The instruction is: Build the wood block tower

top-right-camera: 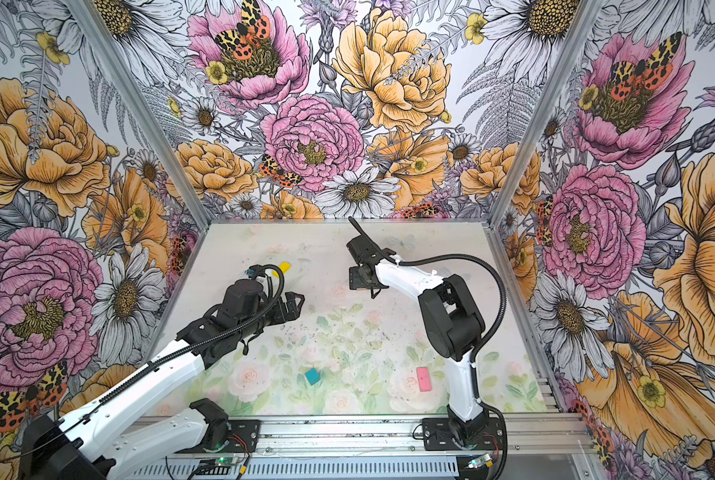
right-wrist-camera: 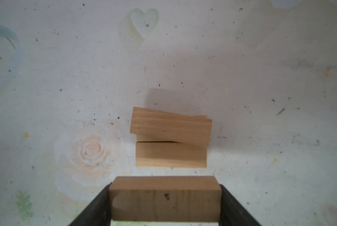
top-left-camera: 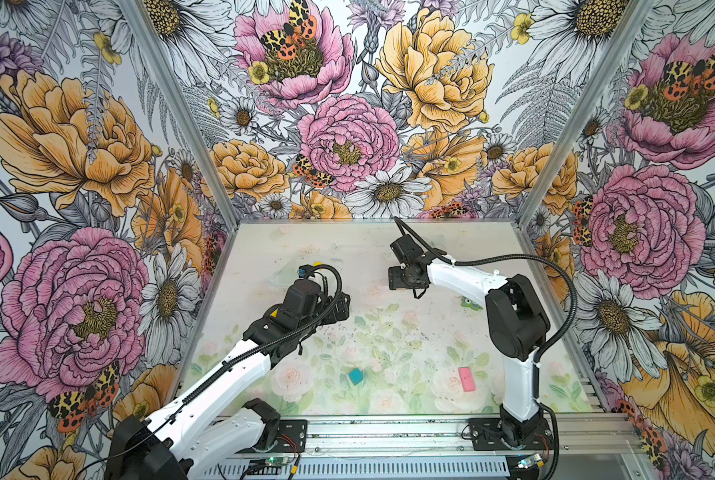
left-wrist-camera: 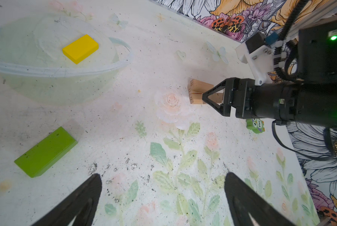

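Right arm (top-left-camera: 518,320): base at near-right, upper link upright, elbow folded. The forearm reaches to the far middle of the desk (top-left-camera: 393,332) with the wrist pitched down. Right jaws are pinching a tan plank (right-wrist-camera: 164,197) by its ends, long side level. The plank hangs just beside the tower (right-wrist-camera: 170,127), apart from it. The tower is a low stack of tan planks, the top one skewed over the lower ones.

Left arm (top-left-camera: 239,361): stretched diagonally from near-left to mid-left, wrist about level, pointing toward centre. Left jaws are spread wide with nothing between them, bare desk in front.

Loose blocks:
- The lime green block (left-wrist-camera: 46,151) lies flat near the left jaws.
- The yellow block (left-wrist-camera: 80,49) sits inside the rim of a clear bowl (left-wrist-camera: 122,58).
- The teal cube (top-left-camera: 356,375) and pink slab (top-left-camera: 466,378) are near the front edge, well apart, in both top views.

The green figure (left-wrist-camera: 255,125) stands beside the right arm.
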